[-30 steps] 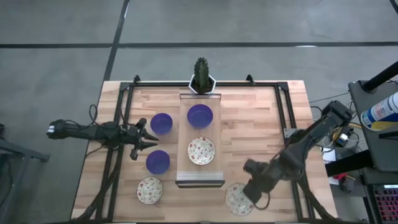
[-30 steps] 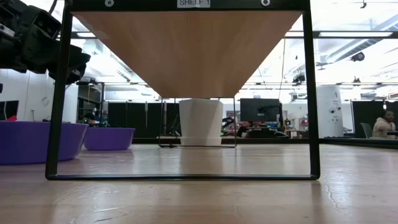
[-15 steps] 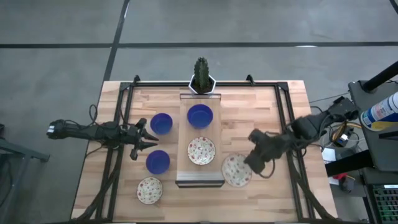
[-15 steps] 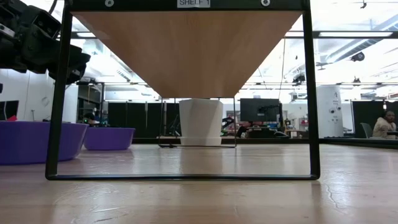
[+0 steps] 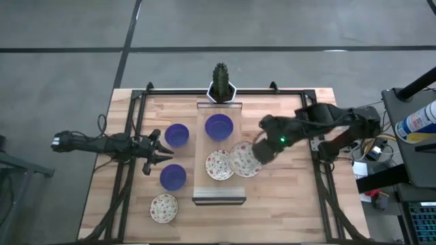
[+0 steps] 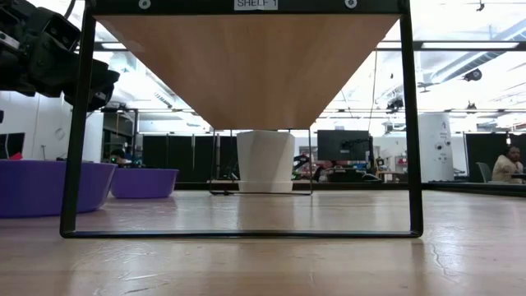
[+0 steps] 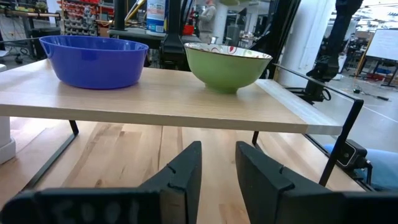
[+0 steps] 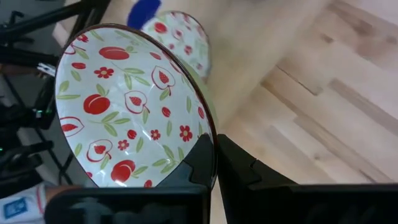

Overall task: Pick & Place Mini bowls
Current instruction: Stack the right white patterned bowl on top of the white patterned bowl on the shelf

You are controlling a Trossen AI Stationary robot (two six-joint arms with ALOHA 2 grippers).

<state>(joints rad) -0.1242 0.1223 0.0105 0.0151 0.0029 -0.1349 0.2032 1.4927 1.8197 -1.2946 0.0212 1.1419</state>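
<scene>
A pale butcher-block table (image 5: 286, 197) on a grey floor carries a raised wooden shelf (image 5: 201, 133) on a thin black frame at its middle.

The cream-white speckled mini bowl (image 5: 244, 159) in play hangs in the air at the shelf's right edge, tilted, its rim pinched between the clenched fingers of the right gripper (image 5: 257, 154); the right wrist view shows the fruit-and-leaf pattern (image 8: 124, 124) just past those fingers. It sits just beside, possibly overlapping, a second speckled bowl (image 5: 219, 165) on the near half of the shelf. A cobalt blue bowl (image 5: 219, 126) stands on the far half.

Left of the shelf, two more blue bowls (image 5: 177, 135) (image 5: 172, 177) and a third speckled bowl (image 5: 163, 207) rest on the table. The left gripper (image 5: 158, 154) waits between the two blue ones, fingers parted and holding nothing. A cactus in a white hexagonal pot (image 5: 221, 88) stands at the far edge.

The risk is a thin edge grip on a tilted bowl: it could slip, or, lowered here, clip its shelf neighbour, or land half off the shelf's right edge and tip.
</scene>
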